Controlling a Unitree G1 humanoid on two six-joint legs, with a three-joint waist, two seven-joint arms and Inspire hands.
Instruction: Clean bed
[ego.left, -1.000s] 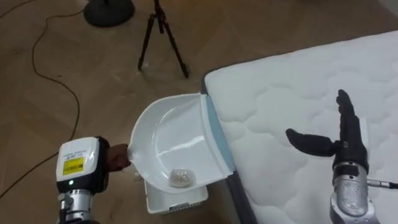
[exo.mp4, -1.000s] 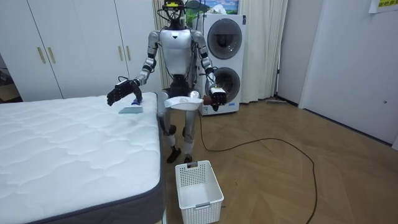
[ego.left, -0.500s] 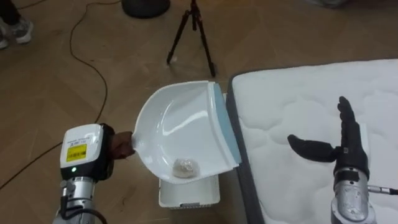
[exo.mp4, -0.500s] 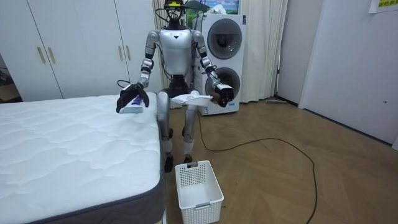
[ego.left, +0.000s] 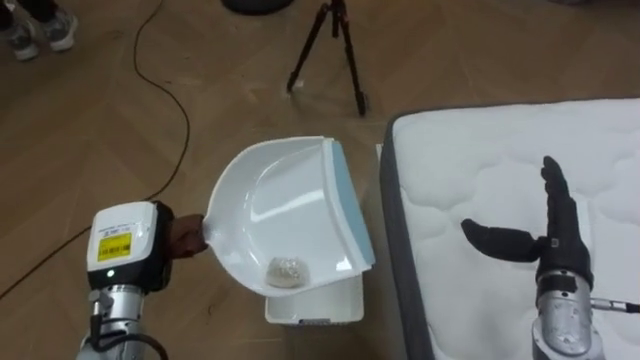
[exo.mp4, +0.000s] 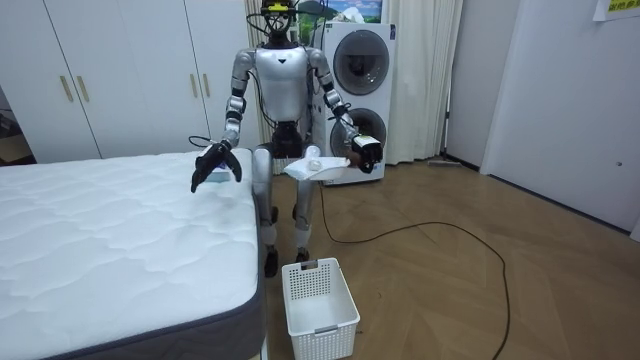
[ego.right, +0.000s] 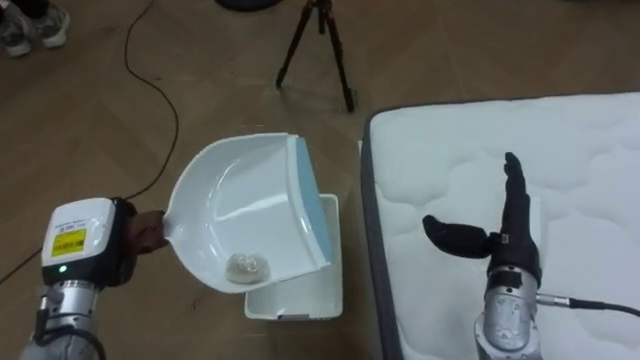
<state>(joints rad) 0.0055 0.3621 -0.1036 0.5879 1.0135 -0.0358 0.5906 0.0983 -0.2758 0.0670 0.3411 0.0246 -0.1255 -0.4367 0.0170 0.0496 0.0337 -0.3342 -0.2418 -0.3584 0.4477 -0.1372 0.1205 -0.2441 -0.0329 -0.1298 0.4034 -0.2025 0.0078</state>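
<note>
My left hand (ego.left: 181, 237) is shut on the handle of a white dustpan (ego.left: 290, 205) with a pale blue front lip, held level above the floor beside the bed's corner. A small crumpled pale lump (ego.left: 286, 268) lies in the pan near its side wall closest to me. A white slatted basket (ego.left: 322, 303) stands on the floor below; the pan covers most of it in the eye views. My right hand (ego.left: 548, 238) hovers open over the white quilted mattress (ego.left: 470, 160), thumb spread to the left. In the room view I stand at the bed's far corner with the dustpan (exo.mp4: 318, 165) held out.
A black tripod (ego.left: 335, 45) stands on the wooden floor beyond the pan, and a dark cable (ego.left: 155, 60) curves across the floor at the left. A person's shoes (ego.left: 40, 25) show at the top left. A washer stack (exo.mp4: 362, 90) and wardrobes (exo.mp4: 120, 70) stand behind me.
The eye views have shifted with my turn. The dustpan has swung towards the room view's right, and more of the basket shows under it. My right hand has sunk closer to the mattress.
</note>
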